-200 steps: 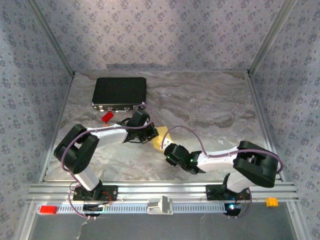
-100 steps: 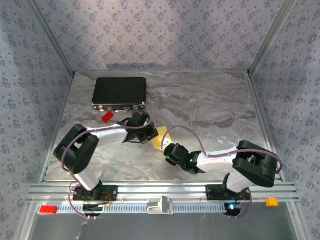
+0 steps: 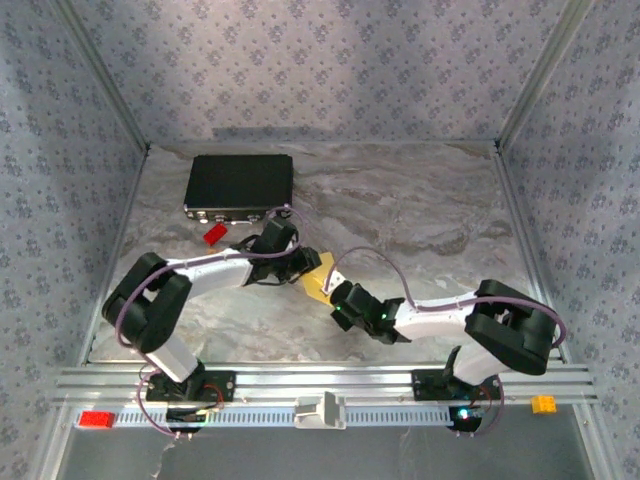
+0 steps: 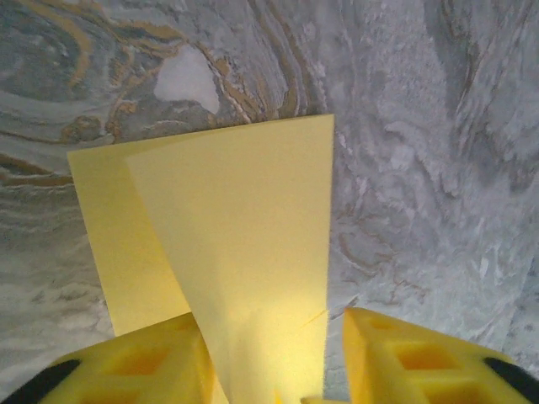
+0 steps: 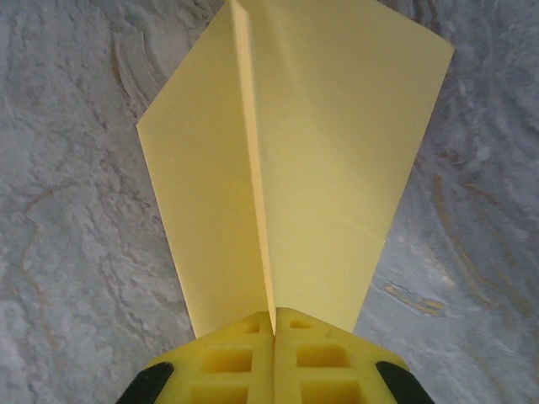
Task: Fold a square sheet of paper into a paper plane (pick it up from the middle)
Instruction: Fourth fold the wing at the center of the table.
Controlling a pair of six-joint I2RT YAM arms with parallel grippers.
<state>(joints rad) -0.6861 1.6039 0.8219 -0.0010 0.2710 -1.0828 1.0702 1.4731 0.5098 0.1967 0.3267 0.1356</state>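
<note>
The square sheet of paper (image 3: 318, 281), pale yellow, is folded along a centre crease and lies mid-table between my two grippers. In the right wrist view the paper (image 5: 328, 143) spreads as two flaps from a raised crease, and my right gripper (image 5: 274, 324) is shut on that crease. My left gripper (image 4: 274, 370) is open; a folded flap of the paper (image 4: 244, 227) runs down between its yellow fingers (image 4: 421, 362) with a gap on the right side. From above, the left gripper (image 3: 308, 262) and right gripper (image 3: 337, 297) face each other across the paper. It has no slim paper plane shape.
A black rectangular case (image 3: 240, 183) sits at the back left with a small red brick (image 3: 212, 235) just in front of it. On the front rail lie a red brick (image 3: 96, 419), a white part (image 3: 320, 411) and an orange block (image 3: 543, 404). Patterned walls enclose three sides.
My left gripper has opened off the paper. My right gripper has closed onto the paper's crease.
</note>
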